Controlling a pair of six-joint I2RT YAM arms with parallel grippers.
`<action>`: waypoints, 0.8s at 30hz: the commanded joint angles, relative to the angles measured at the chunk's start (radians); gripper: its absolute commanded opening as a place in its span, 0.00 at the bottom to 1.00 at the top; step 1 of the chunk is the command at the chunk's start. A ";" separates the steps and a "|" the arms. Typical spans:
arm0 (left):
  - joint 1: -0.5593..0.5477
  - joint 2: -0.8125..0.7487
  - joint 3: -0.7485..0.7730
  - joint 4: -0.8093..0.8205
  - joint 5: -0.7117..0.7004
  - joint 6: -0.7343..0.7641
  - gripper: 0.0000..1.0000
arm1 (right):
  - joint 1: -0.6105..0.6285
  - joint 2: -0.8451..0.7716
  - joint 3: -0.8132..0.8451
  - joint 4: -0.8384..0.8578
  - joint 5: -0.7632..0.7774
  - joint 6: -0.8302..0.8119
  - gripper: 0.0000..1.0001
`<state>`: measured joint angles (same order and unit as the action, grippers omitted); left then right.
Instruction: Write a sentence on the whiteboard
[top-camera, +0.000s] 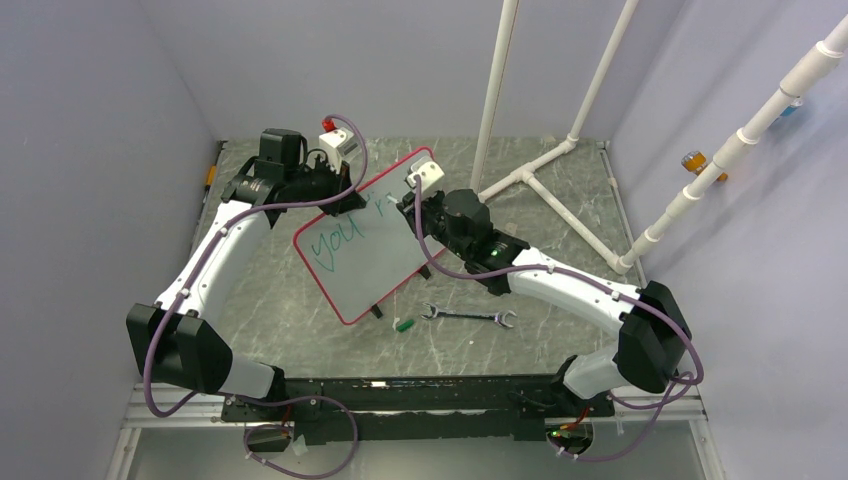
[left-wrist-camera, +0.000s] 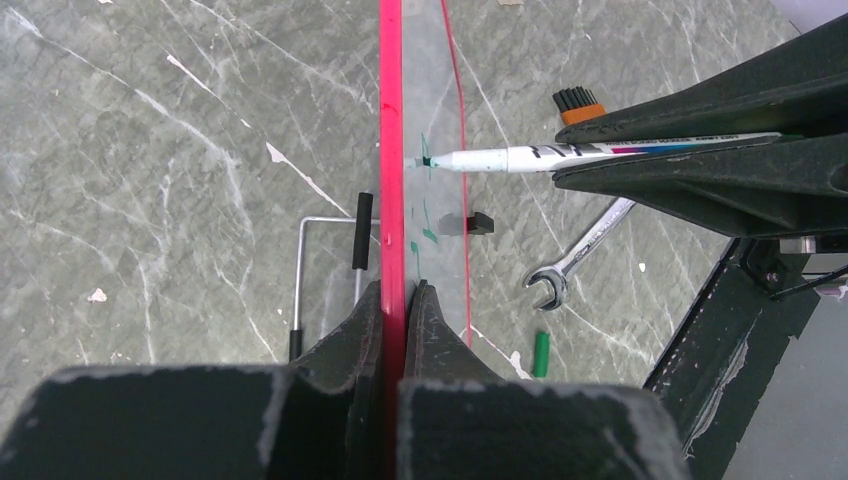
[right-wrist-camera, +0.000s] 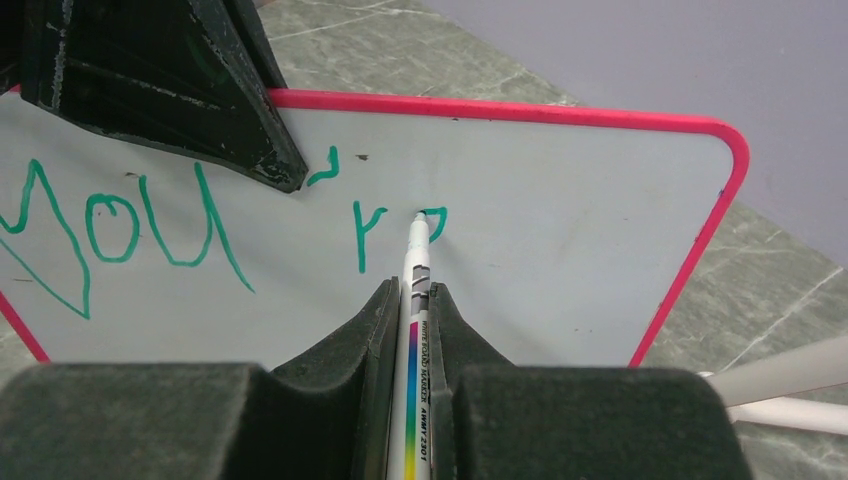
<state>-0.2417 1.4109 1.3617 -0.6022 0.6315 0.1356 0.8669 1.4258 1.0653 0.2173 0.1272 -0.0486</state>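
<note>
The whiteboard (top-camera: 375, 255), white with a thin red frame, stands tilted on the table. My left gripper (left-wrist-camera: 398, 290) is shut on its top red edge (left-wrist-camera: 391, 150), seen edge-on. My right gripper (right-wrist-camera: 408, 292) is shut on a white marker (right-wrist-camera: 415, 300) with a rainbow stripe. The marker's tip touches the board at a fresh green stroke (right-wrist-camera: 432, 215). The sentence (right-wrist-camera: 150, 225) reads "you'r" in green, plus that started letter. It also shows in the top view (top-camera: 338, 240). The marker shows in the left wrist view (left-wrist-camera: 560, 156) with its tip at the board.
A steel wrench (top-camera: 468, 317) and a green marker cap (top-camera: 404, 324) lie on the table in front of the board. A white pipe frame (top-camera: 545, 170) stands at the back right. A wire stand with black grips (left-wrist-camera: 330, 260) lies behind the board.
</note>
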 joint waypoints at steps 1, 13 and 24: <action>0.005 0.003 -0.025 -0.017 -0.165 0.158 0.00 | 0.000 0.005 -0.020 0.017 -0.034 0.028 0.00; 0.004 0.005 -0.026 -0.019 -0.164 0.156 0.00 | 0.000 -0.005 -0.063 0.021 0.012 0.045 0.00; 0.004 0.005 -0.024 -0.016 -0.162 0.154 0.00 | -0.005 -0.011 -0.039 0.004 0.100 0.029 0.00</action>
<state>-0.2386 1.4109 1.3617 -0.6044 0.6289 0.1337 0.8703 1.4246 1.0084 0.2176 0.1703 -0.0151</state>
